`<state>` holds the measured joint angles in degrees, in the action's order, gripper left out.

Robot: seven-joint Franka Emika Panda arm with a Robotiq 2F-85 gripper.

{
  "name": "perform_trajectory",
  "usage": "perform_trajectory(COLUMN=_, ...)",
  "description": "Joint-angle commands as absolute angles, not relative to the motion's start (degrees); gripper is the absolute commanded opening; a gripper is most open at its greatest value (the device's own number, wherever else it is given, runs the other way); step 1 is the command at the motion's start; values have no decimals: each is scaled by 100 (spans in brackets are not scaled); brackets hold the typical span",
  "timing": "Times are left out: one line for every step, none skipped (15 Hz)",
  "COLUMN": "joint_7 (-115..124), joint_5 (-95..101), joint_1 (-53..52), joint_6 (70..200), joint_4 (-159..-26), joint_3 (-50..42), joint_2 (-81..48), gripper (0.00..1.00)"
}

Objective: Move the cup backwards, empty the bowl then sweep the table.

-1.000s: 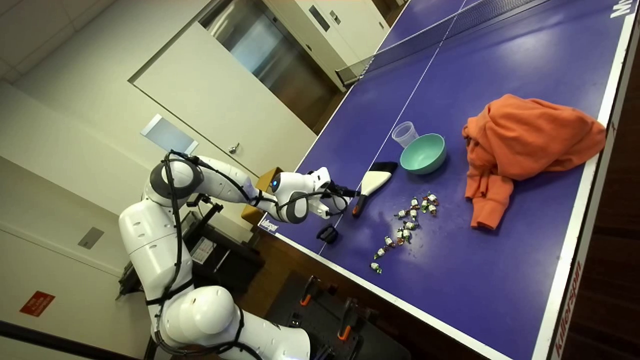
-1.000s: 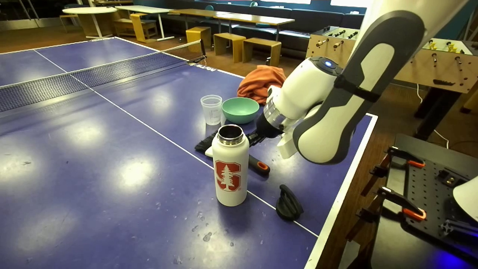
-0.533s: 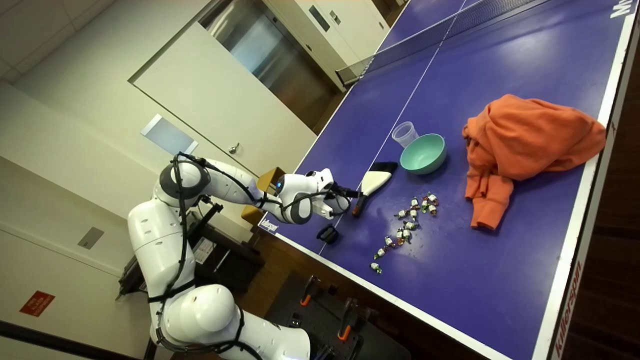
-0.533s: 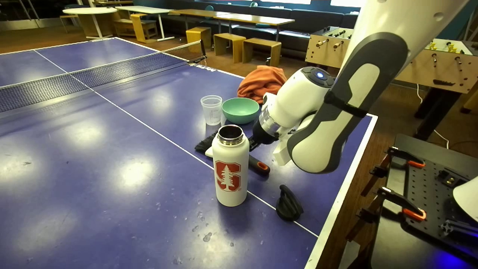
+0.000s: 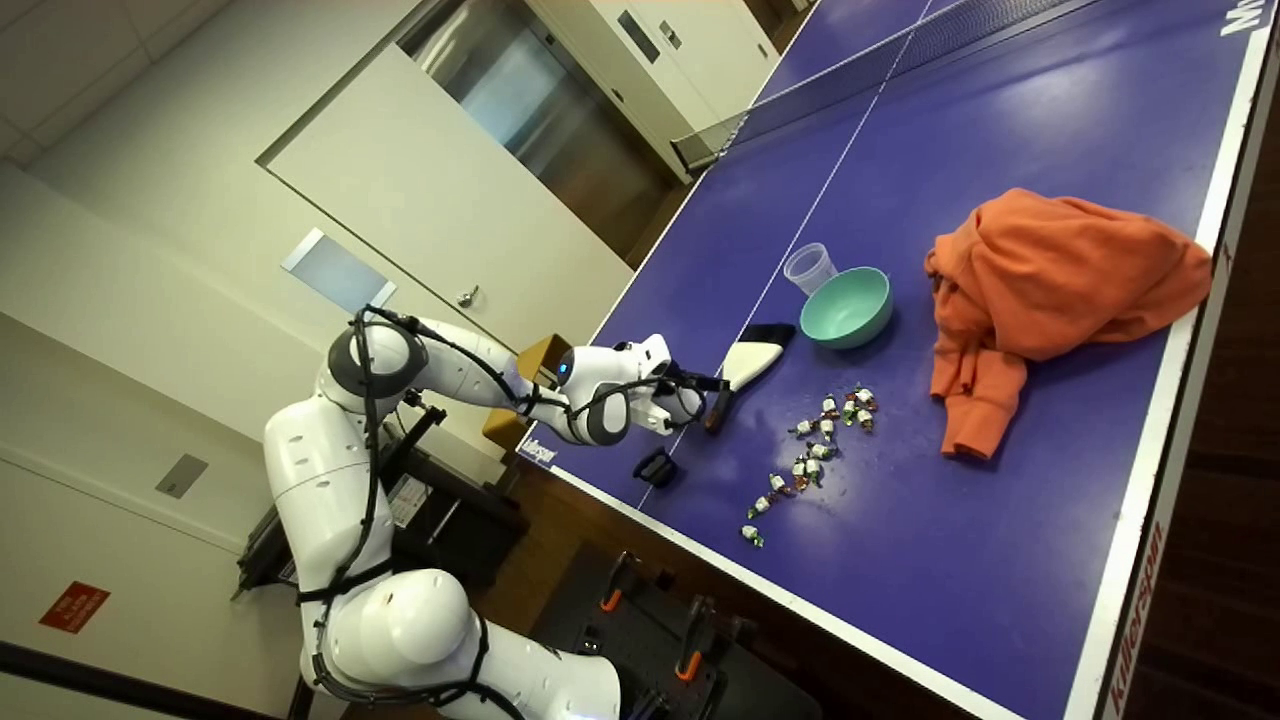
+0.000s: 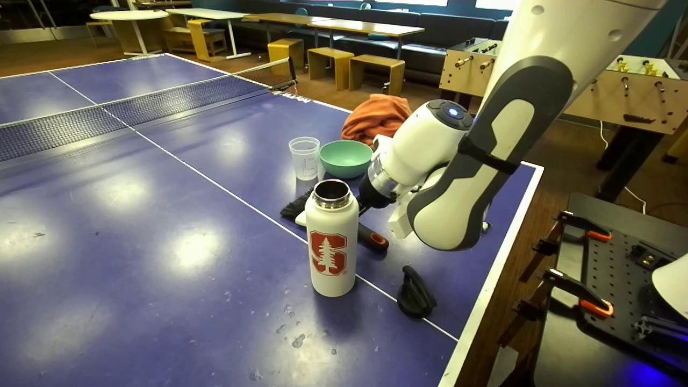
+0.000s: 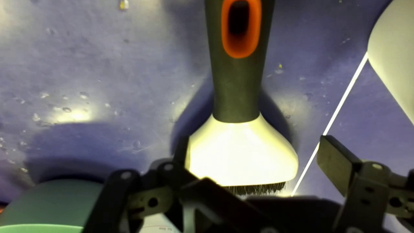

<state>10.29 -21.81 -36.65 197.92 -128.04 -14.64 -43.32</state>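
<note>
The counter (image 5: 950,560) carries, inside its edges, one cup (image 5: 810,268), one bowl (image 5: 847,308), one brush (image 5: 752,362); only an exterior view shows one bottle (image 6: 333,242) whole. The tool (image 7: 255,153) gapes, released.

On the blue bench (image 6: 129,252), the translucent cup (image 6: 305,160) stood upright just left of the green bowl (image 6: 346,159), with an orange cloth (image 6: 377,118) heaped beyond it. Nearer, a white open-mouthed bottle (image 6: 332,242) hid the middle of a brush (image 6: 372,238) and the tips of the end effector (image 6: 366,201). A black lid (image 6: 416,298) lay right of the bottle; a net (image 6: 166,103) crossed the bench far left.
</note>
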Motion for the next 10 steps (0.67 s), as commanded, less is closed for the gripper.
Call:
perform_trajectory(joint_7=856, joint_5=-2096, joint_1=-3471, joint_6=19792, joint_4=-12642, joint_3=-1343, joint_2=-4392, gripper=100)
perform_trajectory(joint_7=854, joint_5=-2092, joint_1=-3456, joint_6=19792, joint_4=-12636, joint_3=-1337, joint_2=-4415, gripper=100)
perform_trajectory(joint_7=852, joint_5=-2080, joint_1=-3427, joint_6=19792, joint_4=-12627, joint_3=-1316, joint_2=-4428, gripper=100)
perform_trajectory(joint_7=850, joint_5=-2053, joint_1=-3373, joint_6=19792, joint_4=-12631, joint_3=-1272, joint_2=-4435, gripper=100)
perform_trajectory(joint_7=843, joint_5=-2022, joint_1=-3328, joint_6=19792, joint_4=-12637, joint_3=-1234, joint_2=-4443, gripper=100)
perform_trajectory(joint_7=839, joint_5=-2001, joint_1=-3308, joint_6=19792, joint_4=-12634, joint_3=-1217, joint_2=-4466, gripper=100)
perform_trajectory(joint_7=837, joint_5=-1983, joint_1=-3291, joint_6=19792, joint_4=-12636, joint_3=-1200, joint_2=-4488, gripper=100)
perform_trajectory(joint_7=838, joint_5=-1979, joint_1=-3277, joint_6=19792, joint_4=-12631, joint_3=-1193, joint_2=-4508, gripper=100)
perform_trajectory(joint_7=835, joint_5=-1988, joint_1=-3286, joint_6=19792, joint_4=-12606, joint_3=-1206, joint_2=-4532, gripper=100)
perform_trajectory(joint_7=827, joint_5=-2019, joint_1=-3344, joint_6=19792, joint_4=-12568, joint_3=-1261, joint_2=-4565, gripper=100)
